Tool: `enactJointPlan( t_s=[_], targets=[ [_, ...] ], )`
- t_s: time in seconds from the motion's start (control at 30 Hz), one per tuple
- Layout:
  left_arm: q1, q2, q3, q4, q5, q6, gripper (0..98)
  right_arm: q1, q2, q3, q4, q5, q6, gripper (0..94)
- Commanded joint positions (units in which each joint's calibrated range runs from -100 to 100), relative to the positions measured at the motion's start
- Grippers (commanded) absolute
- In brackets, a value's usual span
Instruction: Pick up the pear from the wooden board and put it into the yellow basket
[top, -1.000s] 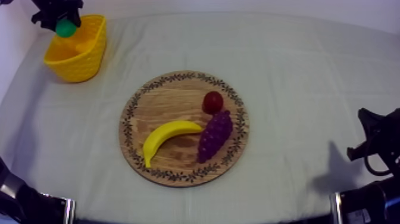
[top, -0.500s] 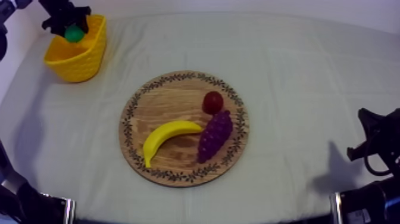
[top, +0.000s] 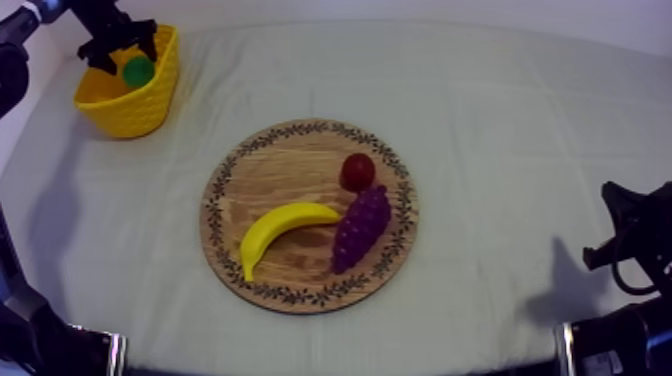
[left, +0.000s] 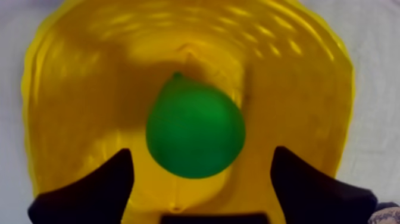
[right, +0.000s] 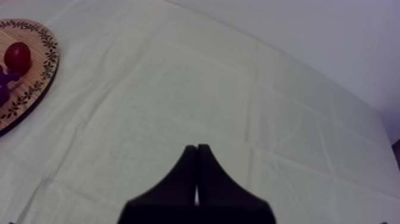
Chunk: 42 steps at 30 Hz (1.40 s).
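Left pincer (left: 200, 151) wide apart over yellow basket (left: 71, 107) — pear (left: 195, 126) inside, clear of its 2 fingers (left: 95, 190), right pincer (right: 196, 149) closed, empty

Left claw (top: 118, 50) hangs far out, fingers spread wide; right claw (right: 196, 150) rests low, fingers together.

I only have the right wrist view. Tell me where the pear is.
Observer: The pear is inside the yellow basket, far left in the top view.
Operator: Report the left end effector.
Observer: The left end effector hangs over the basket, open. Its fingers are apart on either side of the pear and not touching it.
Operator: Name what else is on the board.
Observer: A banana lies on the wooden board, beside the bunch of grapes.
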<state>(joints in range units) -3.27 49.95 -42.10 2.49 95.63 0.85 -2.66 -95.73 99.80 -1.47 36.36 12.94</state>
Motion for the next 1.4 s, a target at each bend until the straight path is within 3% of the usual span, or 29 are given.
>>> enactJointPlan(
  t_s=[0.0, 0.67, 1.37],
  targets=[
    [0.1, 0.2, -0.2, -0.03, 0.1, 0.1, 92.9, 0.0, 0.0, 0.0, 0.0, 0.0, 0.0, 0.4],
    [-0.2, -2.4, 3.0, -0.35, -0.2, -0.3, 94.9, 0.0, 0.0, 0.0, 0.0, 0.0, 0.0, 0.4],
    [0.2, -21.4, 16.1, -0.94, 0.8, -0.8, 68.3, 0.0, 0.0, 0.0, 0.0, 0.0, 0.0, 0.4]
  ],
)
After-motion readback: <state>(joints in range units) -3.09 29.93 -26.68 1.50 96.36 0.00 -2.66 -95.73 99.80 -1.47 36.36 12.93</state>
